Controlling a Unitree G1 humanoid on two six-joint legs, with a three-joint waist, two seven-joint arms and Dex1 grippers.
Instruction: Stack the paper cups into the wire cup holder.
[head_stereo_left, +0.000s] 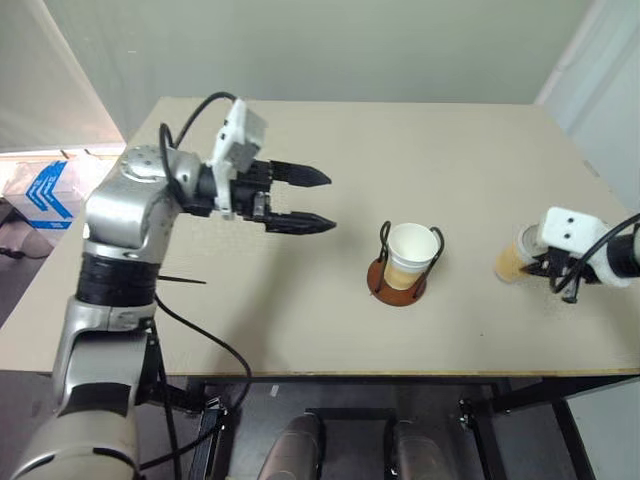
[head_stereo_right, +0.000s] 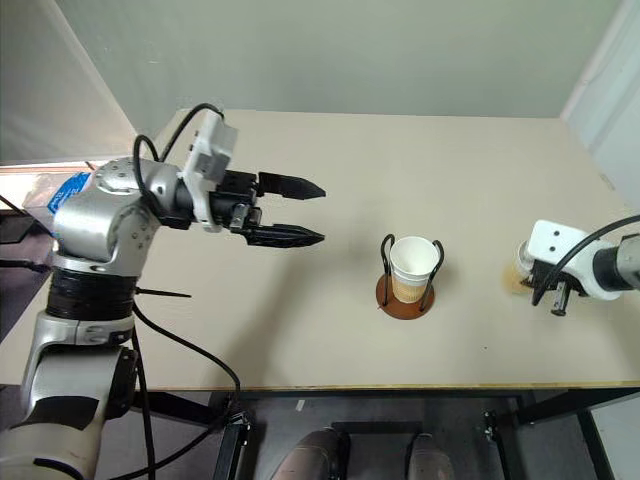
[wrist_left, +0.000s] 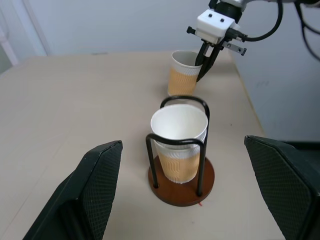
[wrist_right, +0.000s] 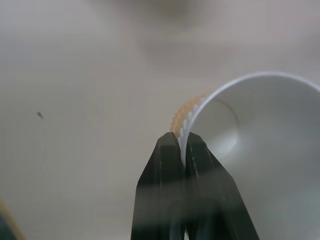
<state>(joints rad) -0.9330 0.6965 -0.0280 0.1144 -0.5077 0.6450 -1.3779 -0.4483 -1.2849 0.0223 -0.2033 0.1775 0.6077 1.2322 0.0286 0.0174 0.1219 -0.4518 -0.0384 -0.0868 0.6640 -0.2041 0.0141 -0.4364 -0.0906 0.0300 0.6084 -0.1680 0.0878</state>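
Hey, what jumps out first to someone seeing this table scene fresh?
A tan paper cup with a white rim stands inside the black wire cup holder on its reddish-brown disc base, mid-table. Near the table's right edge, the right gripper is shut on the rim of a second tan paper cup. The left gripper hovers open over the table's left part.

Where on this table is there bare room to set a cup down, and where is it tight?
Bare top stretches behind the wire cup holder to the far edge of the table, and on the left part under the open left claw. It is tight at the right edge, where the right claw pinches a paper cup by its rim.
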